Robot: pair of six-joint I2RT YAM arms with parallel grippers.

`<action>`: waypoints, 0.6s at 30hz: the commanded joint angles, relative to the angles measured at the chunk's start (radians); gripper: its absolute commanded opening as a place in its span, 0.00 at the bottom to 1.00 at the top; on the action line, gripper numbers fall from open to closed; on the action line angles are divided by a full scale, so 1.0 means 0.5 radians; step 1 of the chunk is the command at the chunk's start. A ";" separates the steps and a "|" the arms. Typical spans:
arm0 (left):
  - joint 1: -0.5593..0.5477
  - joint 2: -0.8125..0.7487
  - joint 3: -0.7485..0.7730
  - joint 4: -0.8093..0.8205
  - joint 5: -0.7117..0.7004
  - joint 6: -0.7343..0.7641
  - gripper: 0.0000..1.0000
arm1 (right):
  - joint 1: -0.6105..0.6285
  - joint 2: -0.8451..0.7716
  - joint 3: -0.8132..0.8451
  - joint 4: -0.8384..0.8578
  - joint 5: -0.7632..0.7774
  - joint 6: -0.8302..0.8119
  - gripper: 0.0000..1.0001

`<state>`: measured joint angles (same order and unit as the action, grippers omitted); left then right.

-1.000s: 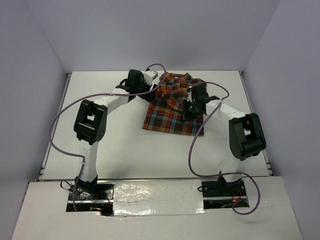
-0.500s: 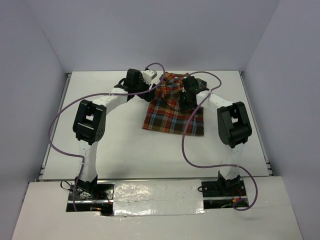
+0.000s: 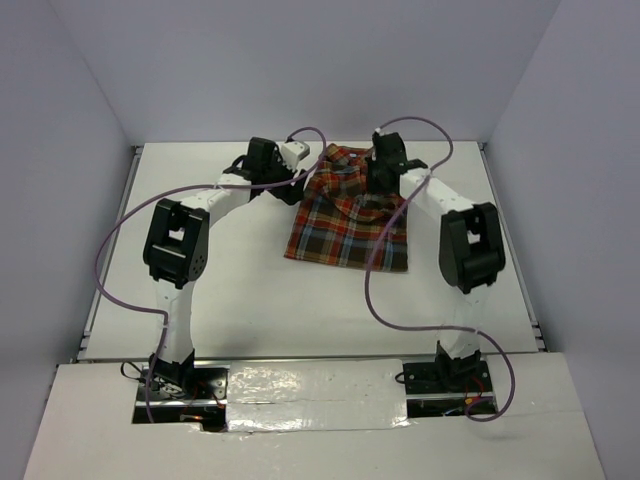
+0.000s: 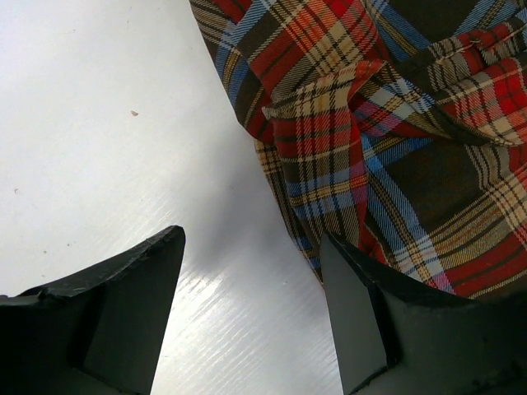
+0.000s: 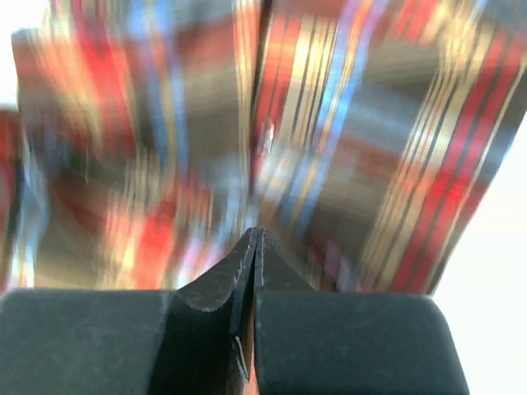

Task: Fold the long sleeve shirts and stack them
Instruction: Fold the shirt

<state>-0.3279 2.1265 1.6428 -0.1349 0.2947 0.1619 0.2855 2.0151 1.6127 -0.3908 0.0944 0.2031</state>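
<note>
The plaid flannel shirt lies partly folded on the white table, its far part bunched up. It fills the right half of the left wrist view and, blurred, the whole right wrist view. My left gripper is open and empty at the shirt's far left edge. Its left finger is over bare table and its right finger over the cloth edge. My right gripper is shut at the shirt's far right part. A crease of cloth runs straight out from its tips.
The white table is walled by pale panels on the left, back and right. Purple cables loop from both arms over the table. The arm bases stand at the near edge on dark plates, either side of a foil strip.
My right gripper has moved toward the far edge, from the shirt's right middle to its far right part, and the cloth there has shifted with it. The left arm has barely moved.
</note>
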 commanded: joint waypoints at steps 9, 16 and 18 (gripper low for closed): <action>0.008 -0.062 0.101 -0.052 0.101 0.060 0.78 | 0.150 -0.922 -1.083 0.153 -0.075 0.253 0.00; 0.008 -0.078 0.092 -0.046 0.095 0.069 0.78 | 0.144 -0.637 -1.014 0.012 0.185 0.229 0.00; 0.008 -0.081 0.092 -0.059 0.095 0.075 0.78 | 0.141 -0.607 -1.001 0.033 0.225 0.232 0.00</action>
<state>-0.3260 2.1265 1.6566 -0.1646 0.3191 0.1825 0.3603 1.6932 1.0794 -0.3698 0.1261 0.3061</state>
